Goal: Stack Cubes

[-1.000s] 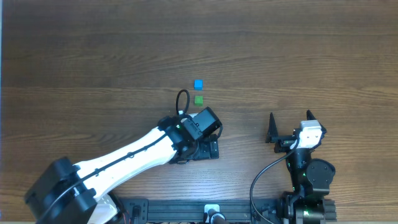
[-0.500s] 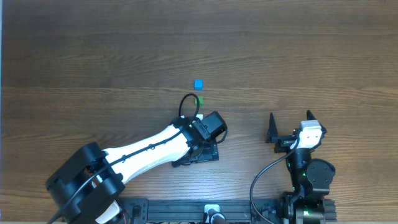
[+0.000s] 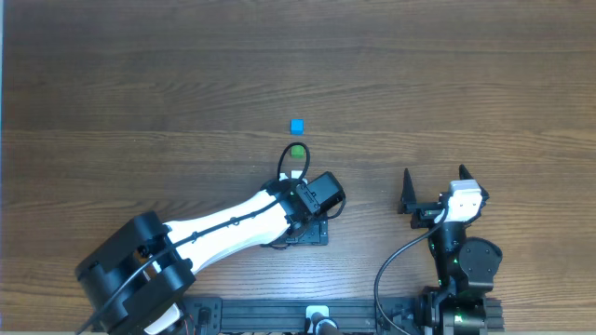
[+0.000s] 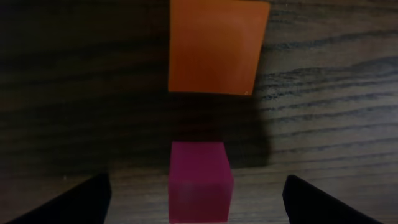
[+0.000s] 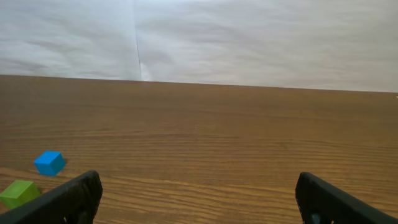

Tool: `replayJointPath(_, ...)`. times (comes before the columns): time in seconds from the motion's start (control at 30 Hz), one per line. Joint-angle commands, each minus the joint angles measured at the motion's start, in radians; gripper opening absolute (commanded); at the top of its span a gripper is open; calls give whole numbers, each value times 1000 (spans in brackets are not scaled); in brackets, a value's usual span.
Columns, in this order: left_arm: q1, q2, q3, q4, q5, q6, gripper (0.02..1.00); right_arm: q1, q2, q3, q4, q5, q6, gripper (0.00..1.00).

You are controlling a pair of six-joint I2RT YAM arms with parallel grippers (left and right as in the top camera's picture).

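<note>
A magenta cube (image 4: 200, 180) sits on the wooden table between the wide-spread fingers of my open left gripper (image 4: 198, 200), not touched by either finger. Just beyond it lies an orange cube (image 4: 214, 46). From above, my left gripper (image 3: 306, 230) is low over the table near the front middle, and its wrist covers both of these cubes. A green cube (image 3: 297, 151) lies just past the wrist, behind a cable loop, with a blue cube (image 3: 297, 126) a little farther back. My right gripper (image 3: 435, 180) rests open at the right, holding nothing; the blue cube (image 5: 50, 162) and the green cube (image 5: 18, 193) lie to its left.
The wooden table (image 3: 140, 93) stretches bare to the back, left and right. A black rail (image 3: 307, 312) with the arm bases runs along the front edge. A white wall (image 5: 249, 37) rises behind the table's far edge.
My left arm has shifted a little to the right and swung its elbow in. Its cable loop now lies over the green cube. The right arm has stayed still.
</note>
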State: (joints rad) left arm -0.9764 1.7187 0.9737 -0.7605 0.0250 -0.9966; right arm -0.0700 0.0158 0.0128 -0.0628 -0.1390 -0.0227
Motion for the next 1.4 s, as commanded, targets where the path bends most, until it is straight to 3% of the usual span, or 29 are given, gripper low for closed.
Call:
replayJointPath(0.03,-10,19,13,-4,-24,48,785,5,-11,-8,-1,5,7,991)
replayJointPath(0.2,-10,27,13,-3,-23,48,586,5,-11,-8,-1,5,7,993)
replayJointPath(0.8,-10,28,13,-3,-23,46,207,5,-11,-8,-1,6,7,991)
replayJointPath(1.03,3,-5,45,-5,-38,39,112,5,-11,-8,-1,5,7,993)
replayJointPath(1.4,127,5,375,-238,-79,111,95,5,-11,-8,-1,5,7,991)
